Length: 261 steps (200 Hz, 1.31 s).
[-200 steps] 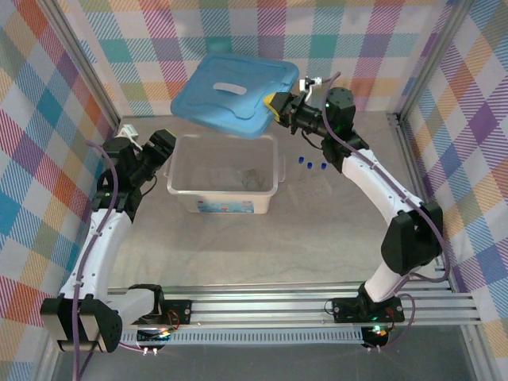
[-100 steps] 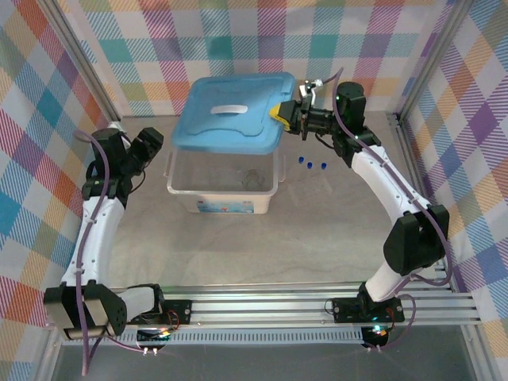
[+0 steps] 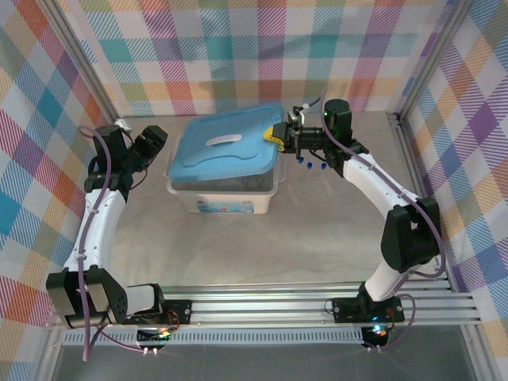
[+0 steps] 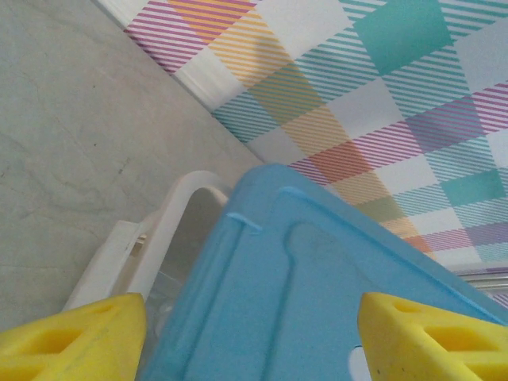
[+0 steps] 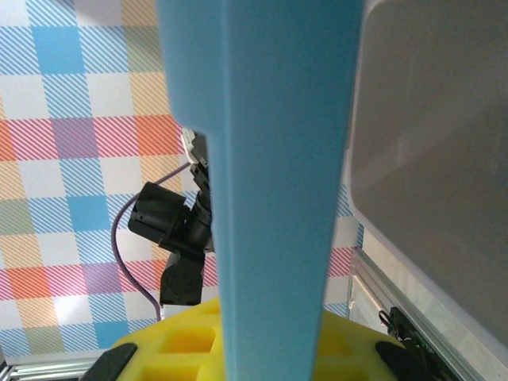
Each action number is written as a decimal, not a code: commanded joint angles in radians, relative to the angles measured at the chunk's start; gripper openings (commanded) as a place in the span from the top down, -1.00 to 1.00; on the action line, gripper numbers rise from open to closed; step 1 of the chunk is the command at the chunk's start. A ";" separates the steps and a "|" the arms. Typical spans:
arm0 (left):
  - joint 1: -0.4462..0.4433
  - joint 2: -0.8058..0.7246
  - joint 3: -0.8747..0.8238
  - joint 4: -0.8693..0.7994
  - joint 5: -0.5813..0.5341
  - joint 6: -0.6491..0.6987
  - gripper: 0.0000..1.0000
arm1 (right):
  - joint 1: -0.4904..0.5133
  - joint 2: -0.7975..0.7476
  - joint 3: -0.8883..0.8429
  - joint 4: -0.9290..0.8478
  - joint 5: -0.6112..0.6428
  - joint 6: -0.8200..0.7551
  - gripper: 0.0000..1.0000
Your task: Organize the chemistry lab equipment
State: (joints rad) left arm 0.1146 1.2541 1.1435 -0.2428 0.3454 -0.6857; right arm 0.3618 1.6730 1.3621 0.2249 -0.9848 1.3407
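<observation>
The flat blue lid (image 3: 226, 147) lies tilted over the translucent plastic box (image 3: 225, 198). My right gripper (image 3: 279, 133) is shut on the lid's right edge. In the right wrist view the lid (image 5: 278, 159) stands edge-on between the yellow pads (image 5: 171, 345) of that gripper (image 5: 274, 353). My left gripper (image 3: 155, 143) is open just left of the box, apart from it. From its wrist, the lid (image 4: 317, 278) shows beyond the open gripper (image 4: 254, 349). Thin blue-capped tubes (image 3: 321, 168) lie on the table right of the box, partly behind the right arm. The lid hides most of the inside of the box.
The box's white rim (image 4: 171, 230) shows under the lid's left edge. Plaid walls (image 3: 262, 48) close in the back and both sides. A metal rail (image 3: 317, 305) runs along the near edge. The left arm (image 5: 171, 226) shows past the lid in the right wrist view.
The right gripper has brought the lid down from above and behind the box onto its top. The left gripper has drawn back a little to the left.
</observation>
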 commanded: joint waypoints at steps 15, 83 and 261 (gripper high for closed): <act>0.011 0.008 -0.016 0.061 0.044 -0.020 -0.40 | 0.022 0.038 0.013 0.103 -0.040 0.004 0.69; -0.009 0.011 -0.045 0.092 0.075 -0.035 -0.37 | 0.025 0.080 0.041 0.055 -0.050 -0.035 0.69; -0.124 0.131 -0.093 0.172 0.047 -0.028 -0.34 | -0.025 0.152 0.051 0.004 -0.077 -0.088 0.63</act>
State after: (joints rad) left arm 0.0010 1.3808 1.0622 -0.1001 0.4000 -0.7170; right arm 0.3481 1.8145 1.3857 0.1951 -1.0496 1.2636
